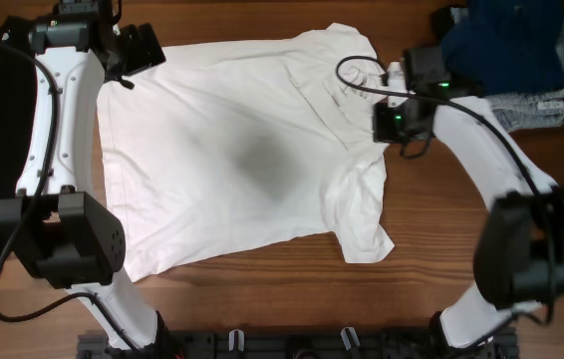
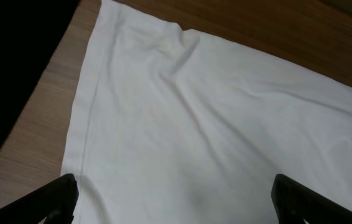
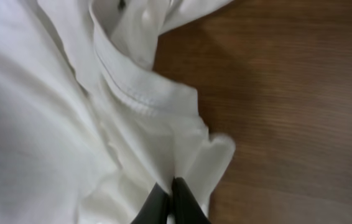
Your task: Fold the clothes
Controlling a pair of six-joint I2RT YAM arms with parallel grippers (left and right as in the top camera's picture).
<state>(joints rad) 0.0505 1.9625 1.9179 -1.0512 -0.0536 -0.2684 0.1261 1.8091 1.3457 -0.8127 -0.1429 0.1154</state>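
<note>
Wooden bench [image 1: 262, 299]. Shirt [image 1: 222, 150] spread flat across the middle, one sleeve trailing near right. Right claw [image 3: 166, 191] pinched shut on a bunched fold, probably beside the collar seam; view tight. Left claw [image 2: 176, 194] wide open, hovering over far-left hem corner. Step: tugging the shirt's bunched side out flat. Next: right opens, then re-grips near the collar; left stays open.

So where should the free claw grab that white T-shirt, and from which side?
Probably the stitched hem edge, coming in from the bare table beside it. The white T-shirt lies flat there with its edge exposed, so a finger could likely slip under. The left claw hangs open right over it. The right claw is shut on the fabric by the collar.
</note>
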